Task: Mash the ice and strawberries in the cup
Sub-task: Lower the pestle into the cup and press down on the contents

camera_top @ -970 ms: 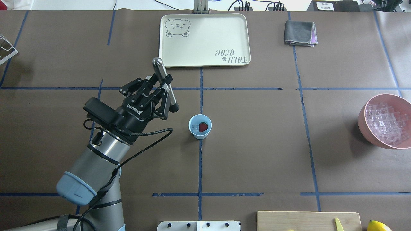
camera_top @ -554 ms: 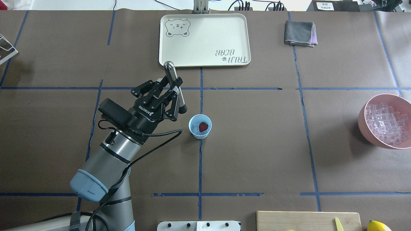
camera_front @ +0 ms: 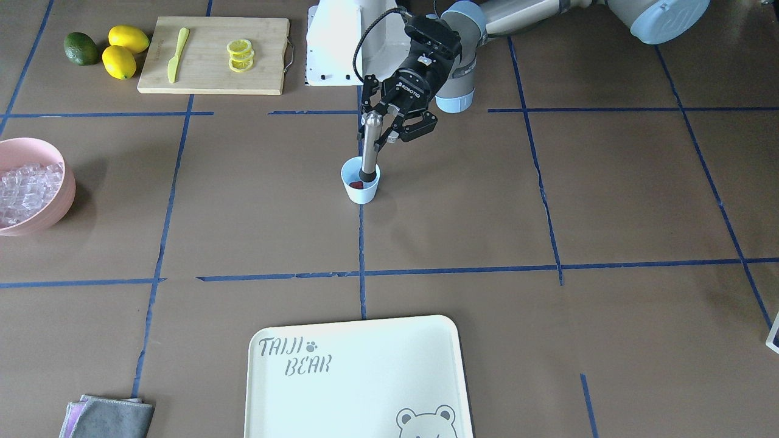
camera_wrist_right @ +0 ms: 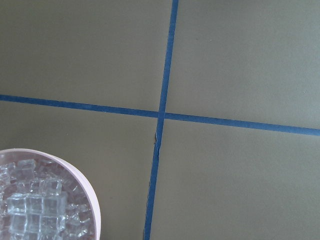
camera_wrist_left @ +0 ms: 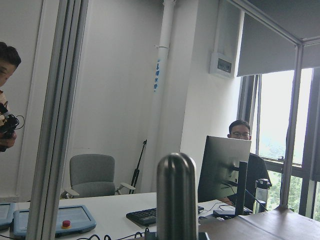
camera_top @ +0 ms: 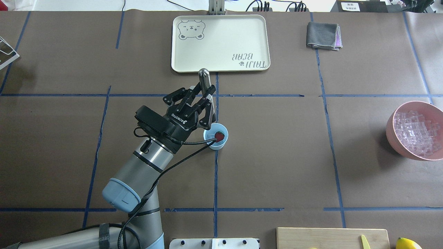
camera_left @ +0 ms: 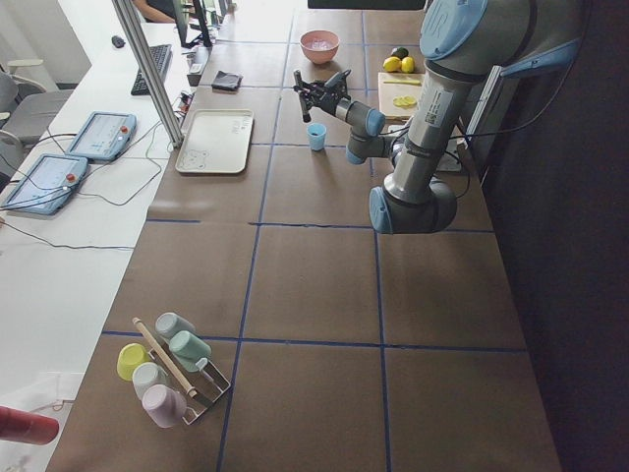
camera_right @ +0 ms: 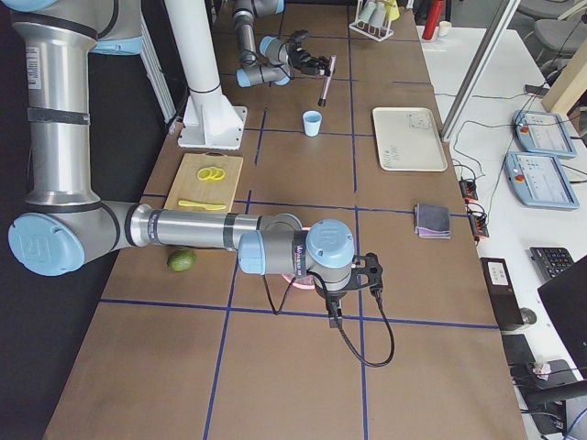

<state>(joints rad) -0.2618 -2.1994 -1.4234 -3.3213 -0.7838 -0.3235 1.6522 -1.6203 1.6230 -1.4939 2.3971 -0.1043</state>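
The left gripper (camera_front: 376,132) was clamped on the metal muddler (camera_front: 369,149), tip poised at the mouth of the cup (camera_front: 360,191) mid-table with the strawberry (camera_top: 219,135) inside, lining up the mash by my read, and the next move called for a straight, steady plunge without tipping that cup.

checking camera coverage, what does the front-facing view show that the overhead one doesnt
Only front-facing: the green fruit, the whole cutting board, and a clear look at the pestle's lower end, which the gripper partly hides from overhead. Only overhead: the whole tray and cloth, and the strawberry in clear sight. Both: the cup, the left gripper shut on the pestle, and the pink bowl of ice.
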